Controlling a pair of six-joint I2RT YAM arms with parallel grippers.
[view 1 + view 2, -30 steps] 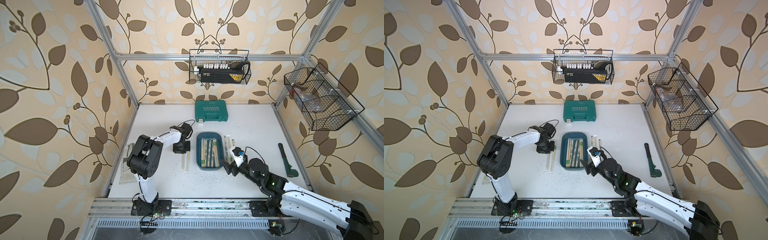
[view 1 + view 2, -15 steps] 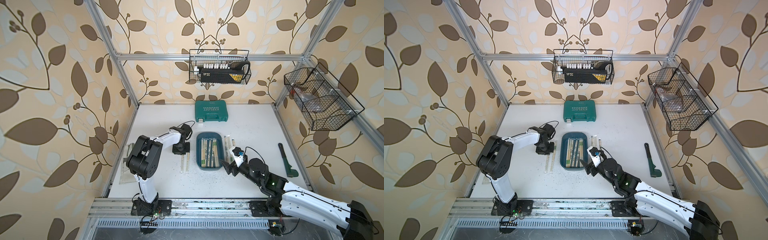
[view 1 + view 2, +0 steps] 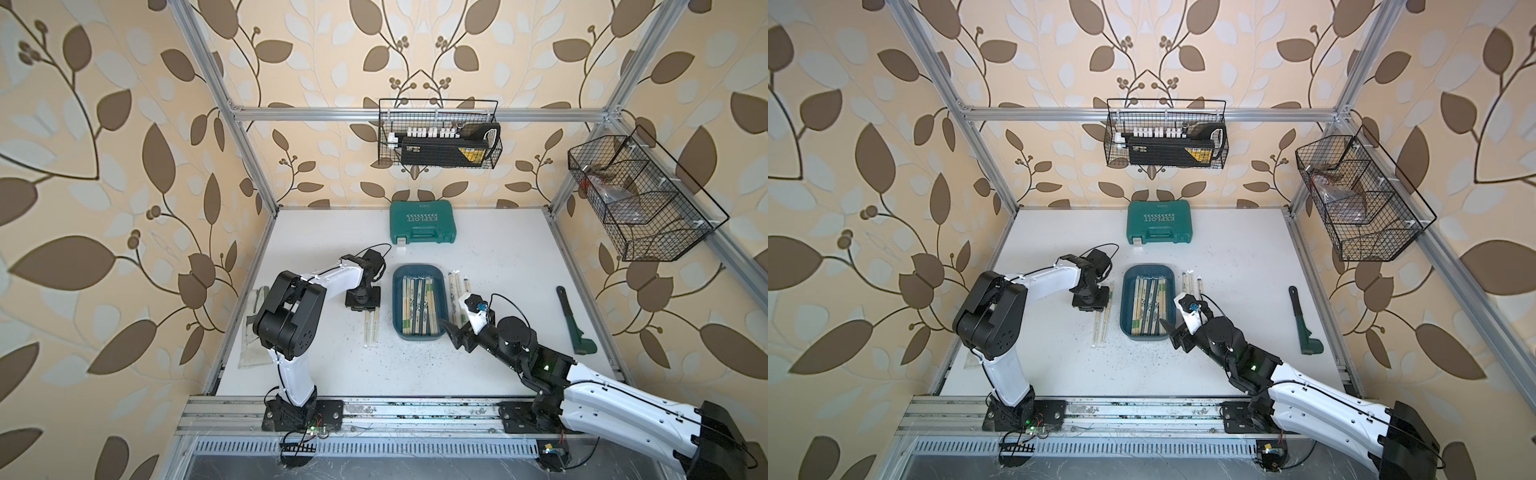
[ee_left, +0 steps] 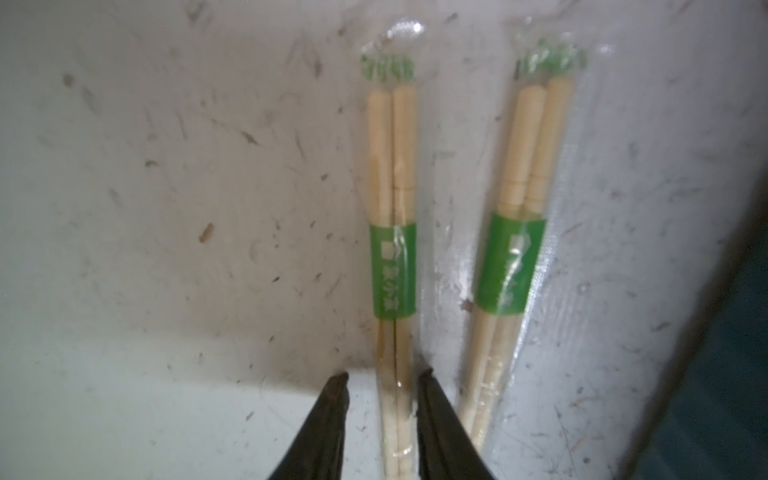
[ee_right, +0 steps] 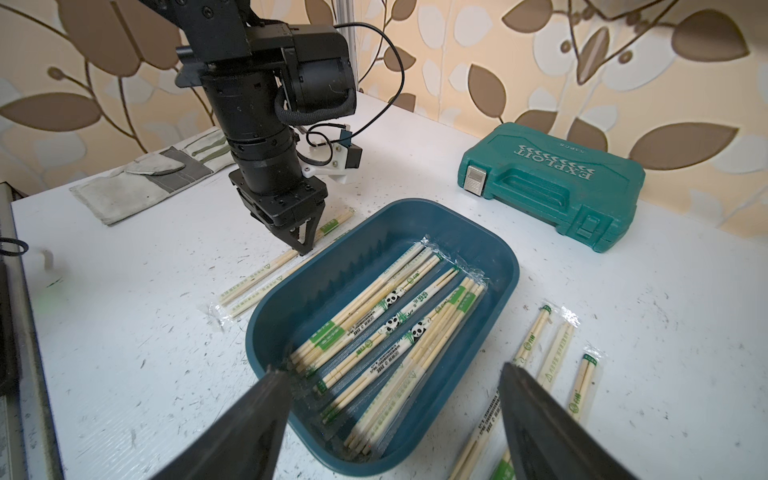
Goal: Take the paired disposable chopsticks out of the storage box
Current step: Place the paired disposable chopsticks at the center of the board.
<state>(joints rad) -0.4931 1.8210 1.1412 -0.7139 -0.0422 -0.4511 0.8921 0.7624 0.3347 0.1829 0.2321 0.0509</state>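
Two pairs, left of box: paired disposable chopsticks [image 3: 371, 328], pale wood in clear wrappers with green bands, lying flat and side by side on the white tabletop [image 3: 498, 257], just beside the box's left wall in both top views.
Box: shallow dark teal plastic storage box [image 3: 419, 270], centre of frame; several wrapped pairs lie lengthwise inside.
Three pairs, right of box: flat on the tabletop, near its right wall.
Left gripper [image 4: 382, 378]: tips down at the table, jaws parted a little, straddling one loose pair without clamping it; one finger stands clear of the wrapper.
Change, left: jaws were pinched nearly closed a second ago and are now loosened; arm in the same spot.
Right gripper [image 5: 390, 370]: jaws wide, holding nothing, over the box's near end.
Change, right: none.
Backdrop: green hard case [image 3: 423, 222], upper centre; grey work glove [image 5: 145, 183], far left.
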